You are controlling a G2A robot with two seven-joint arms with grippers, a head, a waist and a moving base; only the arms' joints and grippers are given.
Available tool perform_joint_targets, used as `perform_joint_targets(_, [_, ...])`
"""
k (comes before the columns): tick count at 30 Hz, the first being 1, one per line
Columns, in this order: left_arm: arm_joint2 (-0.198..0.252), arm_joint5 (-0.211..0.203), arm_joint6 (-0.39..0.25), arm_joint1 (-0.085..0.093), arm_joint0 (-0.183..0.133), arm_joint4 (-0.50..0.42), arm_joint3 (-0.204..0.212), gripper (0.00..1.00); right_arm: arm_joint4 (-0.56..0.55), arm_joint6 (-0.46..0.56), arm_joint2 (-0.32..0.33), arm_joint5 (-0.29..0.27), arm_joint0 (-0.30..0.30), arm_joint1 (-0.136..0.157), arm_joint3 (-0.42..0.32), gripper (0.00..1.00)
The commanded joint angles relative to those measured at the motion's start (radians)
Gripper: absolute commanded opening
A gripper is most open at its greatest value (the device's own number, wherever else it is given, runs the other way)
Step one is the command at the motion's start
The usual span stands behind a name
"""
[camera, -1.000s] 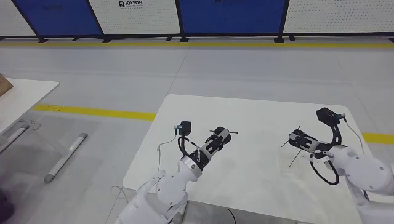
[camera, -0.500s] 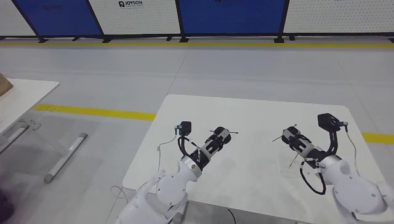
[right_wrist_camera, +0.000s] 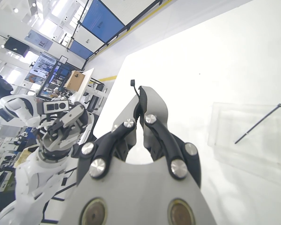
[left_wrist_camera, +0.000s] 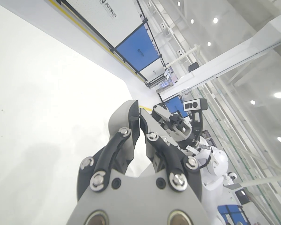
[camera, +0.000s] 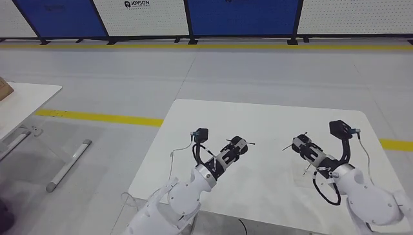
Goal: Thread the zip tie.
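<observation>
The right gripper (camera: 298, 141) has travelled across the table (camera: 271, 115) toward the left gripper (camera: 240, 143), most of the way in the first half second and a little more after that, carrying its pinched zip tie (right_wrist_camera: 132, 83) along. Its forearm has swung in from the table's right edge behind it. The left gripper held its place at first, then shifted a short way toward the right one. The gap between the two is narrower than before

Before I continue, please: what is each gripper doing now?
Left gripper: closed on a thin black strip.
Right gripper: closed on a zip tie.
</observation>
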Motion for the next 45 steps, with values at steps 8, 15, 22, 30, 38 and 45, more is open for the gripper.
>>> perform_joint_targets(8, [0.045, 0.006, 0.010, -0.017, -0.054, -0.072, 0.064, 0.00, -0.073, -0.178, -0.045, -0.018, -0.048, -0.012, -0.034, 0.00])
perform_joint_targets(15, [0.045, 0.006, 0.010, -0.017, -0.054, -0.072, 0.064, 0.00, -0.073, -0.178, -0.045, -0.018, -0.048, -0.012, -0.034, 0.00])
perform_joint_targets(22, [0.045, 0.006, 0.010, -0.017, -0.054, -0.072, 0.064, 0.00, -0.066, -0.221, -0.072, -0.062, -0.060, -0.021, -0.062, 0.00])
perform_joint_targets(30, [0.045, 0.006, 0.010, -0.017, -0.054, -0.072, 0.064, 0.00, -0.080, -0.211, -0.097, -0.061, -0.049, -0.025, -0.057, 0.00])
perform_joint_targets(38, [0.045, 0.006, 0.010, -0.017, -0.054, -0.072, 0.064, 0.00, -0.092, -0.225, -0.113, -0.071, -0.050, -0.029, -0.046, 0.00])
perform_joint_targets(45, [0.045, 0.006, 0.010, -0.017, -0.054, -0.072, 0.064, 0.00, -0.147, -0.320, -0.209, -0.036, -0.016, -0.054, -0.016, 0.00])
